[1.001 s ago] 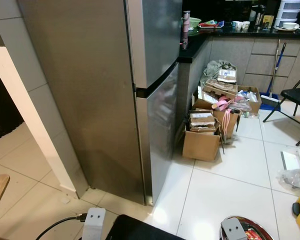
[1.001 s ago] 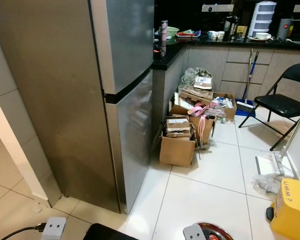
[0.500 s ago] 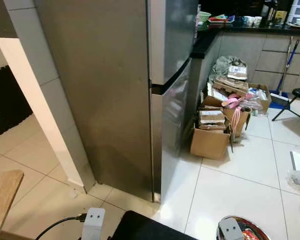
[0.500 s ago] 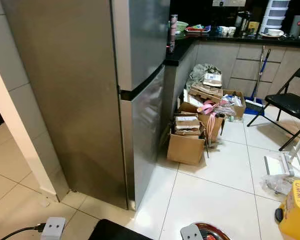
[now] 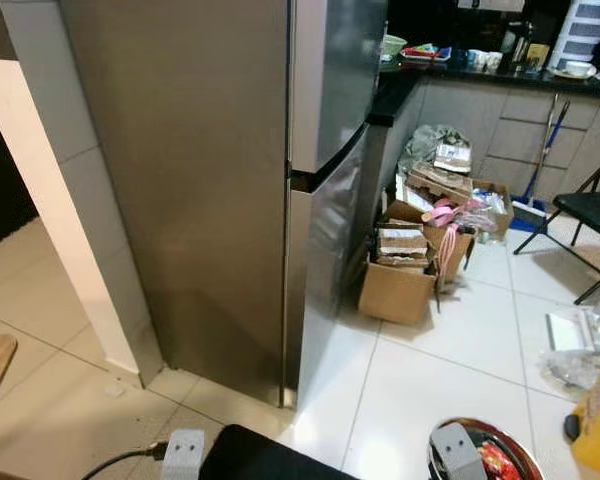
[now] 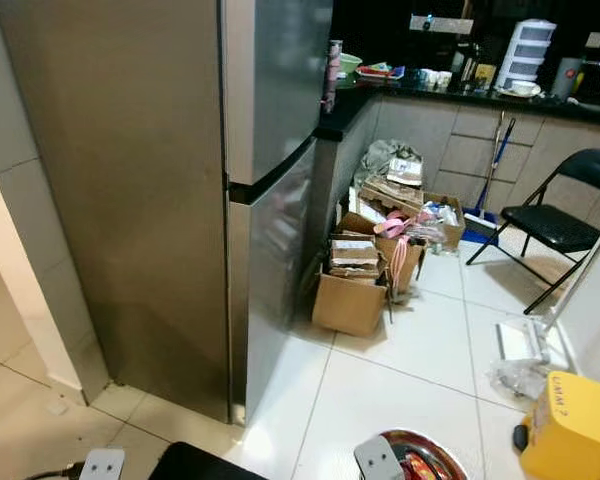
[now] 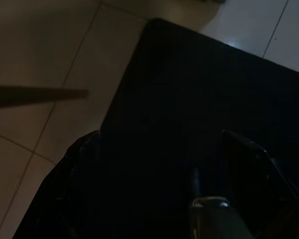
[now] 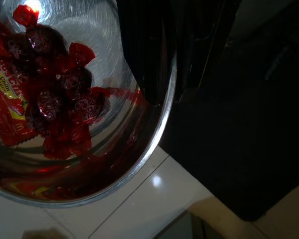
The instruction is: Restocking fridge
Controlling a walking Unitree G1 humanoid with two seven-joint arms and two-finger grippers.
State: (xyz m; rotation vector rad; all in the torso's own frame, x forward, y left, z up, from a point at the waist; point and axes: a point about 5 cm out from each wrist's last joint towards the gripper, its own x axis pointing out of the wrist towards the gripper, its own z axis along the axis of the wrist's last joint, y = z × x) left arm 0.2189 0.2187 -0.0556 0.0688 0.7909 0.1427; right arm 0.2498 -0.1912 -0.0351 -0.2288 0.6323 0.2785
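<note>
- The fridge (image 5: 240, 180) is seen standing closed, its two steel doors shut, beside a dark kitchen surface (image 6: 450, 95).
- A metal bowl (image 8: 139, 144) holding red-wrapped sweets (image 8: 60, 94) is gripped at its rim by the right gripper (image 8: 159, 59), low before the robot, above the white tiled floor (image 5: 450, 370).
- The left gripper (image 7: 154, 164) is shown very dark over a black mat (image 7: 199, 84); whether it is open or closed cannot be told.
- Cardboard boxes (image 5: 405, 270) are stacked on the floor near the fridge's front corner.
- A black folding chair (image 6: 555, 225) is placed well apart from the fridge.
</note>
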